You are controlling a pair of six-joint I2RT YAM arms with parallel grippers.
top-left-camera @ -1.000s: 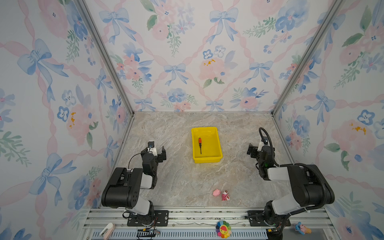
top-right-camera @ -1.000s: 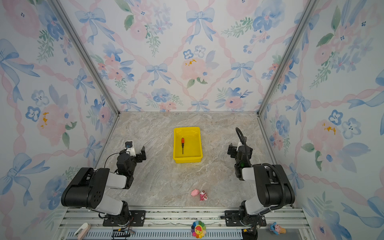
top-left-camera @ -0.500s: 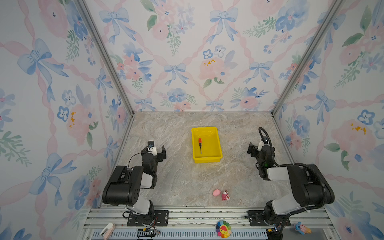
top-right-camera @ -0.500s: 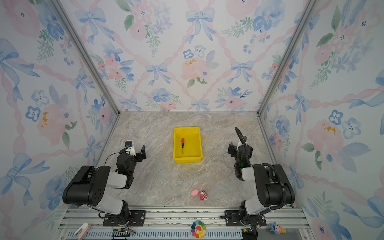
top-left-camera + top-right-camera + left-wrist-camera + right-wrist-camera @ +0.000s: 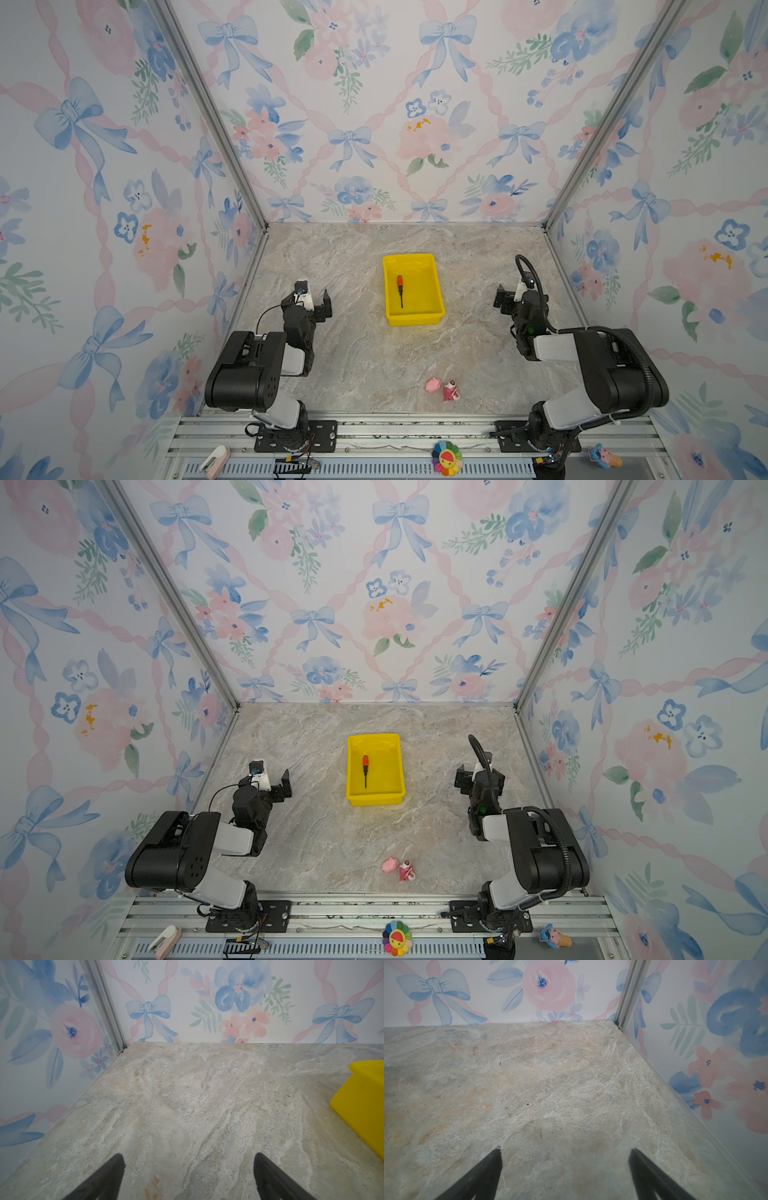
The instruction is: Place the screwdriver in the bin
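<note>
Screwdriver [image 5: 400, 291] is looking safe, so only needless motion is threatening it. On the worktop [image 5: 357, 357], the bin [image 5: 415, 321] is holding it flat, and a sweeping arm is liable to shove that bin. The left hand [image 5: 188, 1157] and right hand [image 5: 565, 1150] are hanging spread and empty, well apart from it. Pink toys [image 5: 441, 388] are inviting a wrong pick.

Bright, even light throughout; a faint soft shadow beside the bin [image 5: 415, 320] on the counter [image 5: 374, 357]; edges bend, wrist views slightly soft
</note>
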